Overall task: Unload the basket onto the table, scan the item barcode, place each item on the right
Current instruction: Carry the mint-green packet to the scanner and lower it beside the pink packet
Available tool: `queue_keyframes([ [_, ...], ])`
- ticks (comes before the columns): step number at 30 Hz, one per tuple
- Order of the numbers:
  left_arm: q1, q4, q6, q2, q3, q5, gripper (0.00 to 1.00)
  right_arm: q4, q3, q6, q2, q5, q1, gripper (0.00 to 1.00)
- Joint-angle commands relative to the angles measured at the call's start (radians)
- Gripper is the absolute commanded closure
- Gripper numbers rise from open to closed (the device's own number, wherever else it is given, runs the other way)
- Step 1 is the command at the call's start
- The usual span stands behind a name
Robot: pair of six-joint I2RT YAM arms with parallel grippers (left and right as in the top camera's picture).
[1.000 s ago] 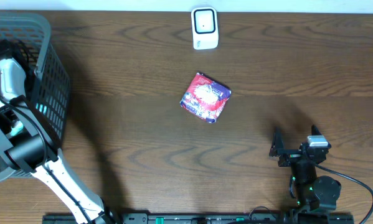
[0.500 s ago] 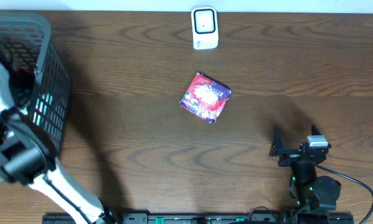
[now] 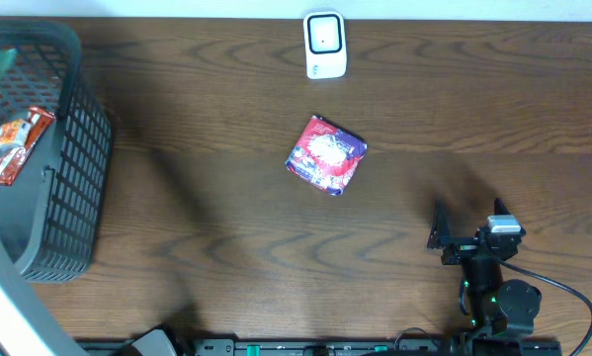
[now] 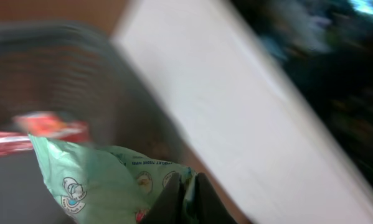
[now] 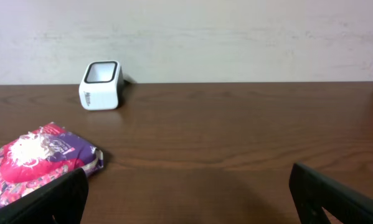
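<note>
- Our left gripper [image 4: 189, 188] is clenched on a pale green packet [image 4: 99, 180], whose edge is pinched between the two dark fingers [image 4: 172, 202]. The left wrist view is badly blurred.
- The pale green packet hangs over the grey mesh basket [image 3: 73, 168], which stands at the left end of the table [image 3: 226, 227].
- A red snack packet [image 3: 17, 144] lies inside the basket; in the left wrist view it shows just behind the green one.
- The white barcode scanner [image 3: 325, 44] stands upright at the far edge of the table, well apart from the basket.
- A purple-and-red packet [image 3: 326, 155] lies flat near the middle of the table, in front of the scanner and not touching it.
- Our right gripper [image 3: 468, 220] rests low at the near right, jaws spread wide and grasping nothing. It points toward the far edge of the table, to the right of the scanner.
</note>
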Motion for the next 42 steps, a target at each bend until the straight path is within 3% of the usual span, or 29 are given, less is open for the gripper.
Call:
queue_keyframes([
  [1, -0.138, 0.015, -0.023, -0.032, -0.004, 0.179, 0.93, -0.004, -0.001, -0.018, -0.002, 0.002, 0.008, 0.01],
  [12, -0.690, -0.003, 0.303, 0.113, -0.108, 0.116, 0.93, -0.004, -0.001, -0.018, -0.002, 0.002, 0.008, 0.01],
  [16, -0.824, -0.053, 0.414, 0.248, -0.119, -0.018, 0.93, -0.004, -0.001, -0.018, -0.002, 0.002, 0.008, 0.01],
  [20, -0.917, -0.098, 0.415, 0.387, -0.119, -0.245, 0.93, -0.004, -0.001, -0.018, -0.002, 0.002, 0.008, 0.01],
  [23, -0.961, -0.131, 0.415, 0.483, -0.119, -0.301, 0.93, -0.003, -0.001, -0.018, -0.002, 0.002, 0.008, 0.01],
  [32, -1.035, -0.216, 0.415, 0.726, -0.119, -0.278, 0.93, -0.003, -0.001, -0.018, 0.000, 0.002, 0.008, 0.01],
  [42, -1.118, -0.116, 0.410, 0.835, -0.119, -0.032, 0.92, -0.003, -0.001, -0.018, 0.000, 0.002, 0.008, 0.01],
])
